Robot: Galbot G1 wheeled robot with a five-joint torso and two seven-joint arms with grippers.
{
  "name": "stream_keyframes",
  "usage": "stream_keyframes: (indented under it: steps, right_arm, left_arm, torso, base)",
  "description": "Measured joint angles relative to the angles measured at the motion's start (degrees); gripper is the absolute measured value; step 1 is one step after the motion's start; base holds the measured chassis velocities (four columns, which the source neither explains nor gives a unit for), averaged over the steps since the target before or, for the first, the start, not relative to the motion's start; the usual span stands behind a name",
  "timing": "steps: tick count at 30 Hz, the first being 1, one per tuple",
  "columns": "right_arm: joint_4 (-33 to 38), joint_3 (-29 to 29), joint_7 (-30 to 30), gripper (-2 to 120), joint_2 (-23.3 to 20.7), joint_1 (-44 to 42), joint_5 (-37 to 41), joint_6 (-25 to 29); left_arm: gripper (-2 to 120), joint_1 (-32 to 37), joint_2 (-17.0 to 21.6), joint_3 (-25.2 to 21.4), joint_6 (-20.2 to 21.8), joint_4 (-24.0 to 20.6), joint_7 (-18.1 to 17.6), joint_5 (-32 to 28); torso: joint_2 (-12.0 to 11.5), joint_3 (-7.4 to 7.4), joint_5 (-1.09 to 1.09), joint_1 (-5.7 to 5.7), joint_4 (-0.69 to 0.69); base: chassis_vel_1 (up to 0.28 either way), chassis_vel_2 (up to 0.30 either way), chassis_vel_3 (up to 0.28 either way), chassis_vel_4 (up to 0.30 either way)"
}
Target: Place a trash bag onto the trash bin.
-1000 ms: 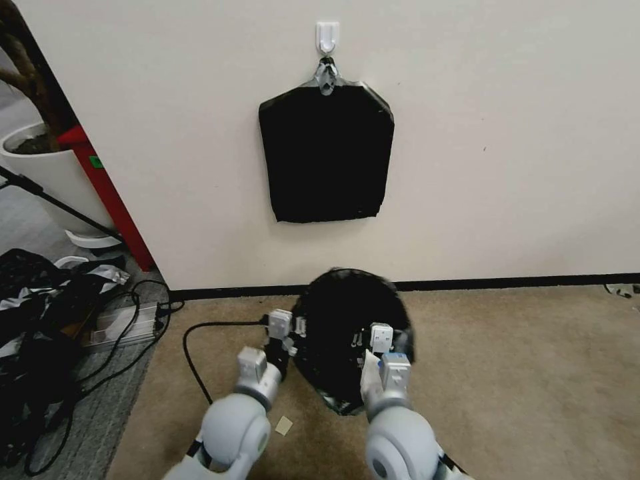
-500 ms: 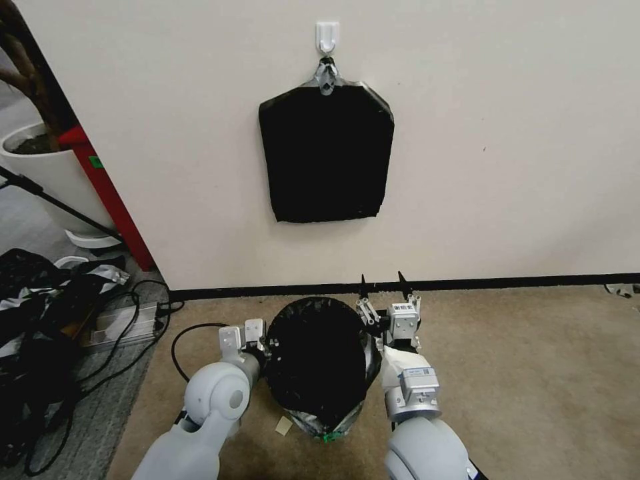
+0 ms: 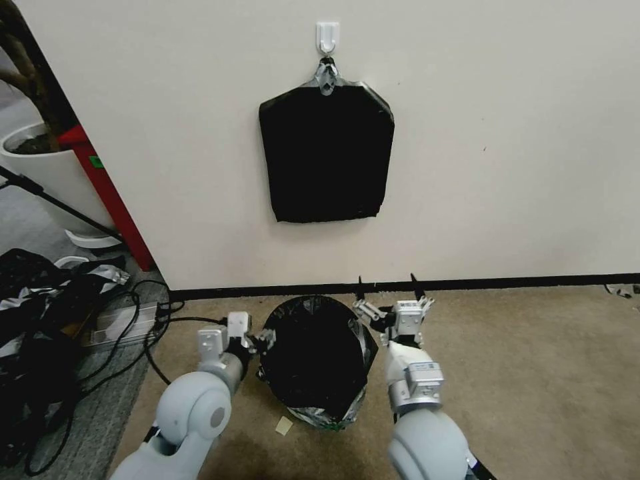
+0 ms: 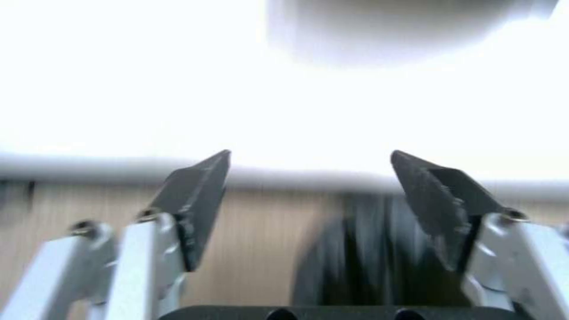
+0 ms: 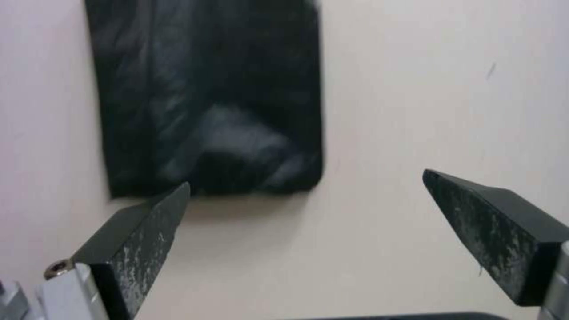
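The trash bag (image 3: 313, 353), glossy black film with grey wrinkles at its lower edge, is fitted over the bin with its round mouth open upward, on the carpet close to the wall. It hides the trash bin beneath it. My left gripper (image 3: 261, 341) sits just off the bag's left side and is open with nothing held (image 4: 309, 153); the blurred dark bag (image 4: 367, 258) lies beyond its fingers. Beside the bag's upper right edge, my right gripper (image 3: 387, 290) points up toward the wall. It is open and empty (image 5: 306, 178).
A flat black pack (image 3: 325, 153) (image 5: 207, 98) hangs from a wall hook above the bag. To the left are a white plant pot (image 3: 47, 167), a red panel (image 3: 107, 193), and a jumble of fabric and cables (image 3: 40, 300). A paper scrap (image 3: 285, 425) lies on the carpet.
Both grippers have come off the bag and moved apart to its sides. The bag has dropped lower and settled. The right gripper now stands open, pointing up.
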Motion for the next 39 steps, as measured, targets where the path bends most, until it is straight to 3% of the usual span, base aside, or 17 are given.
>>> stream_keyframes:
  steps: [2,3,4,7,12,39]
  right_arm:
    - [-0.82,5.39,-2.07,100,1.35,0.3,-1.34,1.98]
    - [-0.82,5.39,-2.07,100,1.35,0.3,-1.34,1.98]
    - [-1.47,8.95,-2.9,100,2.31,0.43,-1.75,3.12]
    - [-3.09,16.26,-5.42,100,5.22,-0.08,-2.13,5.63]
    - [-3.42,18.44,-6.74,100,6.32,-1.16,-2.01,6.12]
    - [-3.32,17.9,-6.55,100,6.18,-1.19,-1.79,5.79]
  left_arm:
    - [85,-1.66,-0.87,-1.23,-13.23,3.13,5.2,3.45]
    - [85,-1.66,-0.87,-1.23,-13.23,3.13,5.2,3.45]
    - [89,-2.49,-1.38,-1.83,-17.58,4.35,7.48,4.45]
    - [99,-3.71,-2.77,-3.22,-24.16,6.84,13.13,6.42]
    - [100,-3.87,-3.77,-3.88,-26.46,7.96,15.42,7.8]
    - [100,-3.86,-3.73,-3.76,-26.32,7.98,14.99,7.57]
  torso:
    - [0.0,0.0,-0.04,0.0,-0.01]
    - [0.0,0.0,-0.04,0.0,-0.01]
    - [0.0,0.01,0.0,0.0,-0.01]
    - [0.0,0.0,-0.01,0.0,-0.02]
    - [0.0,0.01,-0.02,0.0,-0.01]
    - [0.0,0.01,-0.03,0.0,-0.01]
  base:
    - [0.0,0.0,0.0,0.0]
    - [0.0,0.0,0.0,0.0]
    - [0.0,0.0,0.0,0.0]
    - [0.0,0.0,0.0,0.0]
    - [0.0,0.0,0.0,0.0]
    - [0.0,0.0,0.0,0.0]
